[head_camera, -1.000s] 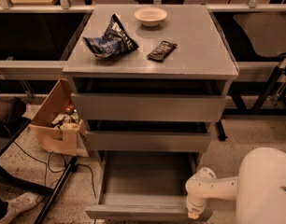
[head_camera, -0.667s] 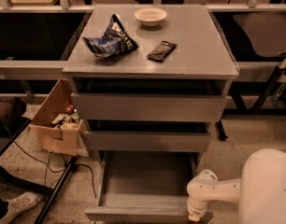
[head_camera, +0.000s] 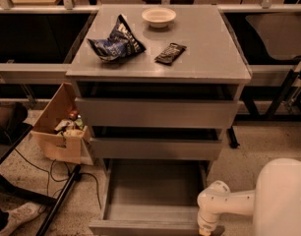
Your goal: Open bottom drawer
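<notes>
camera view: claw (head_camera: 209,229) at front-right corner of bottom drawer (head_camera: 150,196)

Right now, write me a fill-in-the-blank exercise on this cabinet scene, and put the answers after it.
The bottom drawer is pulled ____.
The gripper is at that drawer front's ____ end.
On the cabinet top, the white ____ sits behind the chip bag and the snack bar.
Missing words: out; right; bowl.
</notes>
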### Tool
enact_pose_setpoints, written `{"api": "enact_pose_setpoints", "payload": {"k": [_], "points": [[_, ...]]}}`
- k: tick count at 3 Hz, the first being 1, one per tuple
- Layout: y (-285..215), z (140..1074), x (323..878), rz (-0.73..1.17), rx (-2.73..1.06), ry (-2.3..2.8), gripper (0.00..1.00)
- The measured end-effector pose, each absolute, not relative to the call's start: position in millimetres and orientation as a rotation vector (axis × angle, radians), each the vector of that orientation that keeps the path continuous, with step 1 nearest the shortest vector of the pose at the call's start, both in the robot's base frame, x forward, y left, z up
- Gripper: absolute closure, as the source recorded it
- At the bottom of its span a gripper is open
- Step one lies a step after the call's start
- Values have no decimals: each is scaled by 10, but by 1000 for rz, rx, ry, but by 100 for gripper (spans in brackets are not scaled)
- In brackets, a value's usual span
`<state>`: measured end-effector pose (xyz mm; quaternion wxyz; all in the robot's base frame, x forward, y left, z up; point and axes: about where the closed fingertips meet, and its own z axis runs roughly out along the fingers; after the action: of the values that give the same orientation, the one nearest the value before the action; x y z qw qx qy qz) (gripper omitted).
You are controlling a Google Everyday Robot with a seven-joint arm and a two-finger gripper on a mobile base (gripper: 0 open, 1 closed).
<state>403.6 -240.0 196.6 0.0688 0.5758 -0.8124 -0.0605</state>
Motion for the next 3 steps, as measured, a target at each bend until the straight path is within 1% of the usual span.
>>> {"api": "enact_pose_setpoints", "payload": {"k": [1, 3], "points": [[-2393, 1966, 4064, -182, 1734, -2446, 100], [-2158, 1982, 3881, -301, 1634, -2551, 100]]}}
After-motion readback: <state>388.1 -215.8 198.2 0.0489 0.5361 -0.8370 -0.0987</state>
